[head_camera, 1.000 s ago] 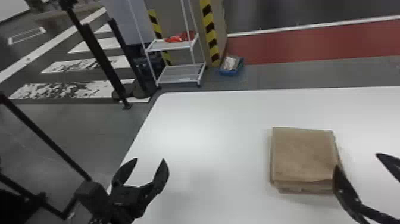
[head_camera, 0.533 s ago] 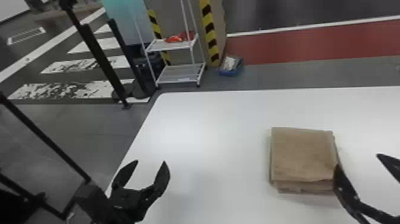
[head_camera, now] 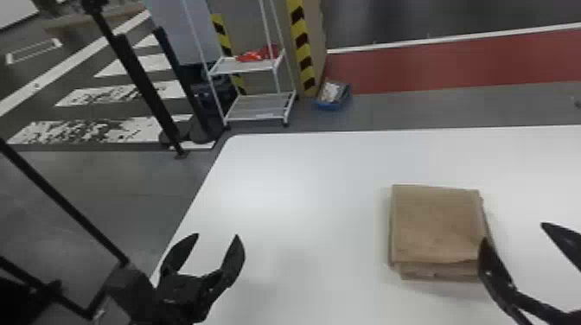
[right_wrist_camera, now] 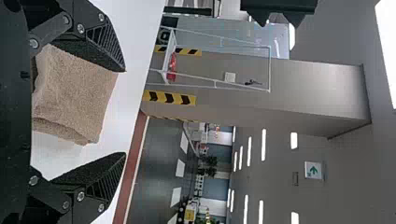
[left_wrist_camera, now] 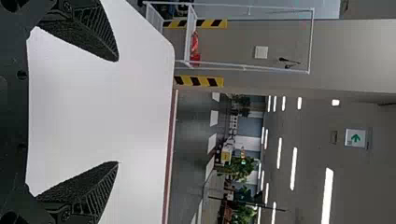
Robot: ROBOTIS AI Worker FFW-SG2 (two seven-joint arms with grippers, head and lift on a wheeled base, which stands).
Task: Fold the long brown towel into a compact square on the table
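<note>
The brown towel (head_camera: 436,224) lies on the white table as a flat, layered, roughly square stack, its layered edges showing at the near side. Over the table's left part, my left gripper (head_camera: 218,235) stands open with nothing between its fingers; the left wrist view has this gripper (left_wrist_camera: 118,112) open above bare tabletop. My right gripper (head_camera: 512,231) is at the right, open, one finger in front of the towel's near right corner. In the right wrist view the towel (right_wrist_camera: 74,95) lies beyond that open gripper (right_wrist_camera: 125,112), which does not grip it.
The white table (head_camera: 302,181) has its left edge beside my left gripper. Past the far edge stand a white shelf rack (head_camera: 255,110) with red items and a blue box (head_camera: 333,97) on the floor. Black posts and rails stand on the left.
</note>
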